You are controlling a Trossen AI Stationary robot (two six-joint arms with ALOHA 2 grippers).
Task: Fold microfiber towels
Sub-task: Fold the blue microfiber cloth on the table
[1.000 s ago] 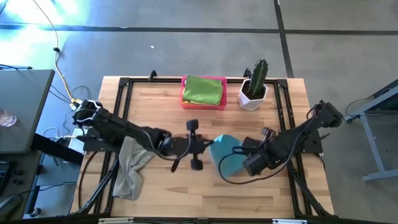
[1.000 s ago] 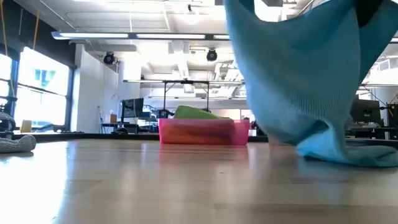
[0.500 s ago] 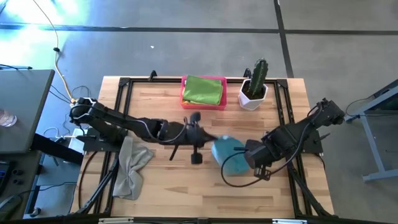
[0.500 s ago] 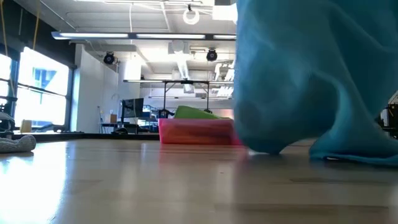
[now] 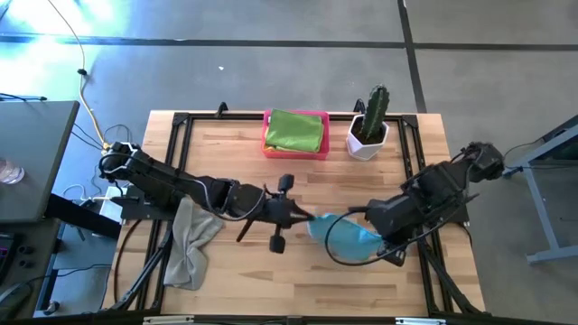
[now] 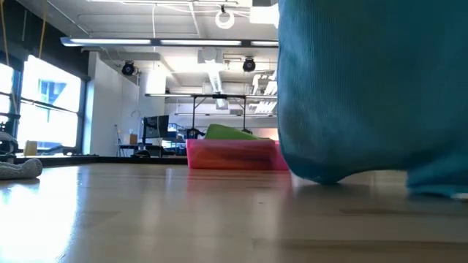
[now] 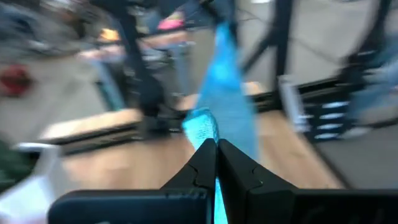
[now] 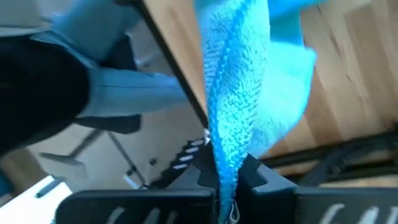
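Grey concrete floor (image 5: 271, 63) crossed by dark seams lies all round the wooden table (image 5: 226, 271) under the left claw (image 5: 305, 218). Well out behind that claw's arm stands a grey desk (image 5: 32, 153) with a yellow cable (image 5: 88, 99) trailing over the floor beside it, and well out behind the right claw (image 5: 363, 236) is a grey metal stand (image 5: 551, 171). Across the table from both claws the room opens deep and bright — a white ceiling (image 6: 146, 22) with strip lights (image 6: 110, 42) and ducts (image 6: 212, 73), tall windows (image 6: 51, 98) on one wall, and a black-framed bench (image 6: 219, 98) far back.
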